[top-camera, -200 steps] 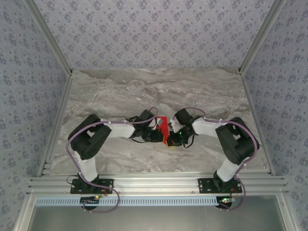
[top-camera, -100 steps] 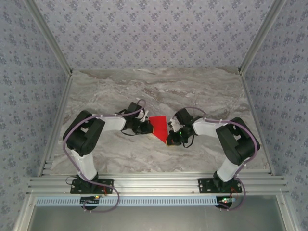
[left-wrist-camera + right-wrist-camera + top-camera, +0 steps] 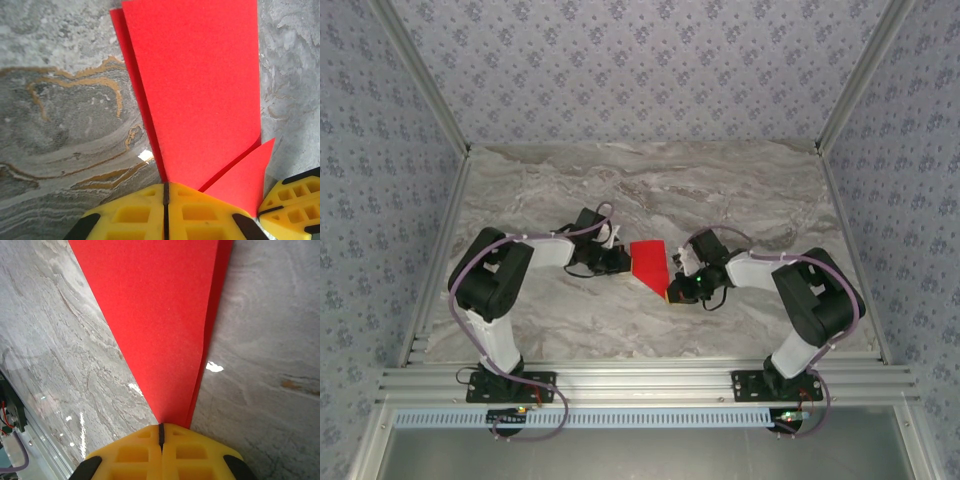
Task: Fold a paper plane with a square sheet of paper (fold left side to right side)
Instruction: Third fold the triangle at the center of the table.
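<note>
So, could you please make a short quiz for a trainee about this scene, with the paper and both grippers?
1. Multiple choice: what does the left gripper pinch? A) nothing B) the red paper C) a cable
2. True or false: the right gripper hangs open, clear of the paper.
3. Fill in: the gripper fingers are coloured ___.
Key: 1 A; 2 false, it is shut on the paper; 3 yellow.

Top view: from above and behind, you look down on the whole bench (image 3: 740, 190). Wrist views: you look closely past the left tool (image 3: 166, 187) and right tool (image 3: 161, 429); all three share the red sheet (image 3: 649, 262) ahead of each tool.
</note>
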You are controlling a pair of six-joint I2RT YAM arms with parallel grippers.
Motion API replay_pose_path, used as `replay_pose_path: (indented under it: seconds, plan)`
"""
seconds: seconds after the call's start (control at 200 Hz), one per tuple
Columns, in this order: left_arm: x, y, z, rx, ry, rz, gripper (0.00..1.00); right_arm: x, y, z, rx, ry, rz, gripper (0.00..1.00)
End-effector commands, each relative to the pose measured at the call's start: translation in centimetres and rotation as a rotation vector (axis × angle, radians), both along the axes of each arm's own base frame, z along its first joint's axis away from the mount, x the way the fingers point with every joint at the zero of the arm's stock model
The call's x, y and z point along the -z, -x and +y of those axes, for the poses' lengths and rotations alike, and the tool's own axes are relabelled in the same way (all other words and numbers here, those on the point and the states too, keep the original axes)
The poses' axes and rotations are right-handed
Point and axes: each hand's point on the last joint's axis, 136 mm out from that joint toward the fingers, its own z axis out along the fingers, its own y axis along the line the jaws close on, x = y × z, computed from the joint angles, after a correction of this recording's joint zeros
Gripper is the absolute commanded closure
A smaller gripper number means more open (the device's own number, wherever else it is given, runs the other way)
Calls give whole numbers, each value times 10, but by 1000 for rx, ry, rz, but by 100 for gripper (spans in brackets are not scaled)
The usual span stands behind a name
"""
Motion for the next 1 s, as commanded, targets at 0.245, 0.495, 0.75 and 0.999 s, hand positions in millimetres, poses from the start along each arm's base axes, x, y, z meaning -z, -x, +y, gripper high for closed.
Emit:
replay_pose_path:
  seconds: [0.245,0.495,0.75,0.999]
  plan:
    - [-22,-5,47,-190,-45,-60,77,56,41,-48,84,237,141,100]
    - [-35,13,14,-177,137,-30,62,63,45,-49,104,221,145,100]
    - [-37,9,-18,-137,174,-23,58,61,43,-48,96,218,135,100]
    - [-27,5,-30,-129,159,-3,55,60,42,-47,94,215,135,100]
